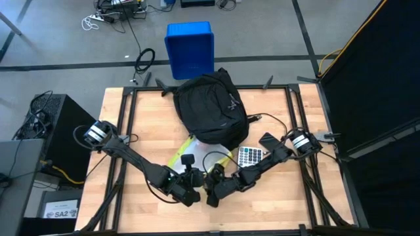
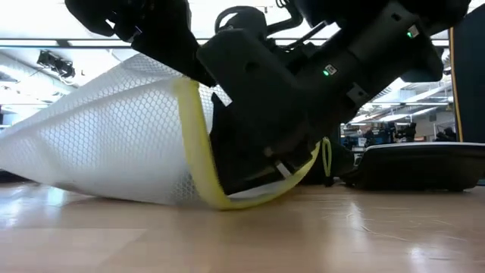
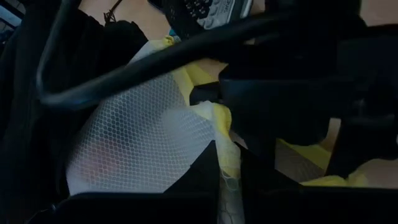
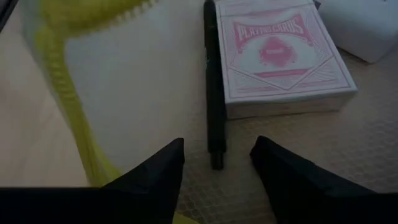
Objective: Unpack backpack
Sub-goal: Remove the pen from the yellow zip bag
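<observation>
The black backpack (image 1: 210, 108) lies flat at the table's far middle, touched by no gripper. Nearer the front is a white mesh pouch (image 2: 98, 152) with a yellow rim (image 2: 193, 152); its mouth end is raised and its lower side rests on the table. My left gripper (image 1: 190, 193) is shut on that rim. My right gripper (image 4: 216, 171) is open and reaches into the pouch's mouth. Its fingers stand on either side of the near end of a black pen (image 4: 213, 81), apart from it. A pink playing-card box (image 4: 280, 56) lies beside the pen inside the pouch. My left gripper pinches the pouch's yellow rim (image 3: 225, 149) at the mouth, between its two fingers. The rim runs along between the fingers and is held above the table, so the mouth stands open. The far part of the pouch (image 3: 130, 143) slopes down to the table.
A calculator (image 1: 249, 156) lies right of the pouch, just in front of the backpack. A blue bin (image 1: 190, 49) stands on the floor beyond the far edge. A white object (image 4: 364, 25) lies past the card box. Bare wood shows along the left and near parts of the table (image 1: 131, 210).
</observation>
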Controlling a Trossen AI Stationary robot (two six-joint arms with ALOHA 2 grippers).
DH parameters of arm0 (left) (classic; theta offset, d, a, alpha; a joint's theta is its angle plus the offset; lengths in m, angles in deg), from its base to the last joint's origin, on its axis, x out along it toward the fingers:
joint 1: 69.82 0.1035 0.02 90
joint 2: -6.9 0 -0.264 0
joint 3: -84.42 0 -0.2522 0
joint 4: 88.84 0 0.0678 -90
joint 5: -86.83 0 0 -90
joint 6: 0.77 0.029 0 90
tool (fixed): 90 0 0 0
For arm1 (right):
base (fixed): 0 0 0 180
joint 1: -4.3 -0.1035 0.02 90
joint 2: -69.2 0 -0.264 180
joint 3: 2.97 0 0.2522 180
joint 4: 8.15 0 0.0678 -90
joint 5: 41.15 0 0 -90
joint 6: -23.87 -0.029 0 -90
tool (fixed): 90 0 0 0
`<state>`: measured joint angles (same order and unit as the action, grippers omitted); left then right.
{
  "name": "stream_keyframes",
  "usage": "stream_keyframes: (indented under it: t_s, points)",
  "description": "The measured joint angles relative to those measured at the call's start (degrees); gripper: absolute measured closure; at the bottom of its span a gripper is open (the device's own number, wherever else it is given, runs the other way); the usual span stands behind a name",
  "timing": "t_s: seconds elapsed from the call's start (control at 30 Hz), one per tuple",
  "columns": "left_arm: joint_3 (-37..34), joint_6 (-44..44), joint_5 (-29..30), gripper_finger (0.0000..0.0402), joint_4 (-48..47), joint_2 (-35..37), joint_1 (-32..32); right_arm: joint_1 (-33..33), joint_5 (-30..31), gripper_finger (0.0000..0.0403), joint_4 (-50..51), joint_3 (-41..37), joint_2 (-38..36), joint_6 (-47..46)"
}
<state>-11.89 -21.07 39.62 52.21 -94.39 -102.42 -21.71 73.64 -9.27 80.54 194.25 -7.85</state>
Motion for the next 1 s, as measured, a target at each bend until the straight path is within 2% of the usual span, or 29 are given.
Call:
stream_keyframes:
  t_s: [0.2, 0.43, 0.57, 0.7, 0.87, 1.0]
  points:
    - [0.0, 0.0, 0.0, 0.0402, 0.0, 0.0, 0.0, 0.5, 0.0, 0.0256, 0.4, 0.0, 0.2, 2.1]
    - [0.0, 0.0, 0.0, 0.0402, -0.1, 0.0, 0.0, 0.6, 0.3, 0.0389, 0.5, -0.1, 0.2, 6.7]
    - [0.0, -0.1, 0.0, 0.0402, -0.1, 0.0, 0.0, 0.6, -0.7, 0.0396, 4.1, -0.1, -1.4, 6.9]
    - [0.0, -0.1, 0.0, 0.0402, -0.3, 0.0, 0.0, -0.2, -1.0, 0.0402, 12.2, -0.4, -5.0, 6.0]
    - [0.0, -0.1, 0.0, 0.0402, -0.4, 0.0, 0.0, -2.7, 2.8, 0.0402, 19.6, -0.4, -10.0, 4.2]
    - [0.0, -0.5, 0.0, 0.0402, -0.4, 0.0, 0.0, -4.2, 5.5, 0.0402, 21.6, -0.4, -12.0, 3.5]
